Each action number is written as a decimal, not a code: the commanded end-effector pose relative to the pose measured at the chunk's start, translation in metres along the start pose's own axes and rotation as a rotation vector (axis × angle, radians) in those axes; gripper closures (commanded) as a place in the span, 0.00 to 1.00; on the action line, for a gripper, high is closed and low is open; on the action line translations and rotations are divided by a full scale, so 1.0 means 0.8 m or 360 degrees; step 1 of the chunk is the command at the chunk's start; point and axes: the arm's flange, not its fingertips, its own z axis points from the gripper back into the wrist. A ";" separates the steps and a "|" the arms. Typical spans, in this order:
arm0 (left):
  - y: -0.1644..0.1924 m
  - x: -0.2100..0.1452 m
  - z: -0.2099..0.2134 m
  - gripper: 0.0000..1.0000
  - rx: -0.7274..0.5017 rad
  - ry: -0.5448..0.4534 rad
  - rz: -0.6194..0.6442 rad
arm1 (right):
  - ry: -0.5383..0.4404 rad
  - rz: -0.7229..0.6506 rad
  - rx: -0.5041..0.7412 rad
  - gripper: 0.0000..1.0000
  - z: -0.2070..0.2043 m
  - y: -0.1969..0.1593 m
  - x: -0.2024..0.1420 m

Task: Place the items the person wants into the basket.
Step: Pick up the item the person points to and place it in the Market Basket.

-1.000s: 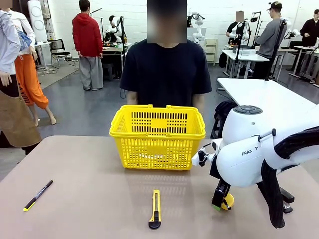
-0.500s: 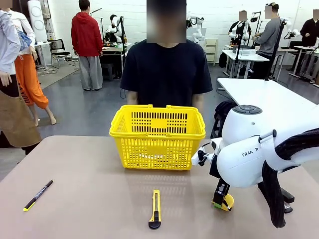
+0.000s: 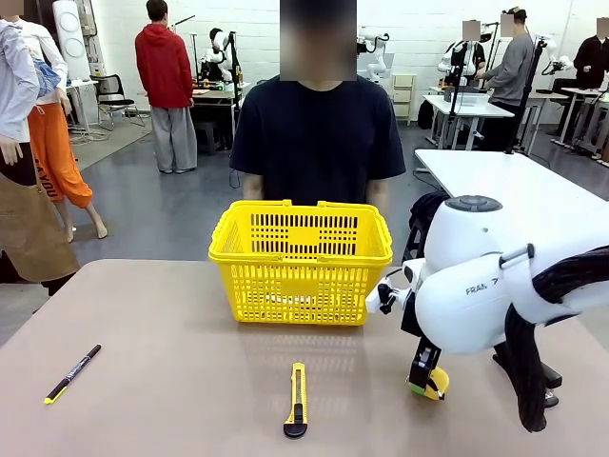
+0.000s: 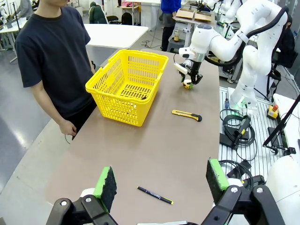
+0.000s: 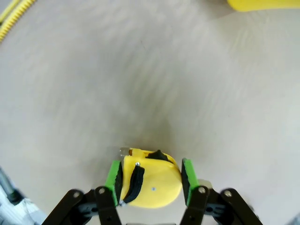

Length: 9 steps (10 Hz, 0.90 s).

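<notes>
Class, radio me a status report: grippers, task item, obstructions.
Right gripper shut on tape measure, near table. Left gripper open, empty. Utility knife lies short of basket, likely off the route.

Bare tabletop [image 3: 162, 371] lies between right claw [image 3: 422, 386] and basket [image 3: 300, 286]; utility knife [image 3: 297, 400] sits aside.

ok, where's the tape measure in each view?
Front view: tape measure lower right, in the right end effector, right of the yellow basket.
Left wrist view: upper middle, just past the basket's far end.
Right wrist view: bottom centre, between the green pads.
Shared landmark: the right end effector shut on it.
</notes>
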 end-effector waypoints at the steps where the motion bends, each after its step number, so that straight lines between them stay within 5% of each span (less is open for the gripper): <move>1: -0.002 0.001 0.002 0.00 -0.0002 -0.0015 -0.0007 | 0.0055 0.0001 -0.0155 0.95 0.115 0.017 -0.005; 5: -0.002 0.001 0.002 0.00 -0.0002 -0.0015 -0.0007 | 0.0095 0.0006 -0.0277 0.95 0.299 0.050 0.030; 8: -0.002 0.001 0.002 0.00 -0.0002 -0.0015 -0.0007 | 0.0237 -0.0111 -0.0292 0.95 0.295 0.053 0.040; 9: -0.002 0.001 0.002 0.00 -0.0002 -0.0015 -0.0007 | 0.0065 0.0033 -0.0271 0.95 0.333 0.064 0.025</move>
